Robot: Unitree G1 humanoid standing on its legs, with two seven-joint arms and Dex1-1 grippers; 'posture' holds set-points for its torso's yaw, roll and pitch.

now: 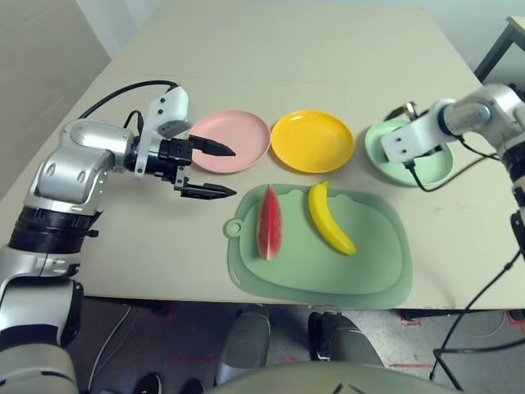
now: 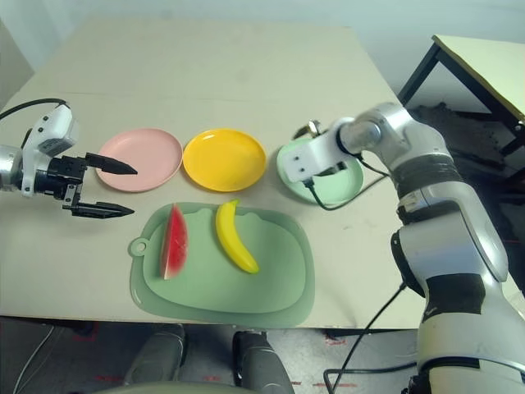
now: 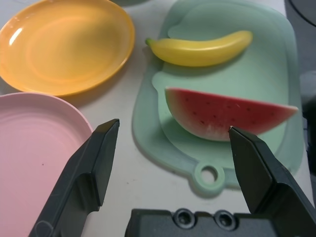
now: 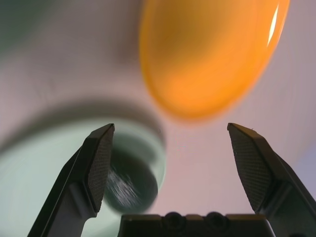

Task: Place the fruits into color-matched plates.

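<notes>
On the green cutting board point(image 1: 369, 263) the red watermelon wedge point(image 1: 270, 222) and the yellow banana point(image 1: 330, 217) lie side by side. Behind the board, from left to right, stand the pink plate point(image 1: 232, 139), the yellow-orange plate point(image 1: 312, 139) and the mint green plate point(image 1: 435, 168). My left gripper point(image 1: 235, 171) is open at the pink plate's near edge, left of the watermelon. Over the mint plate my right gripper point(image 4: 170, 127) is open, with nothing between its fingers. In the right wrist view the dark green avocado point(image 4: 131, 185) rests in that plate below it.
The table's point(image 1: 164, 254) near edge runs just below the cutting board. A black cable point(image 1: 426, 185) hangs from my right wrist across the mint plate. A dark table frame point(image 2: 459, 74) stands off to the far right.
</notes>
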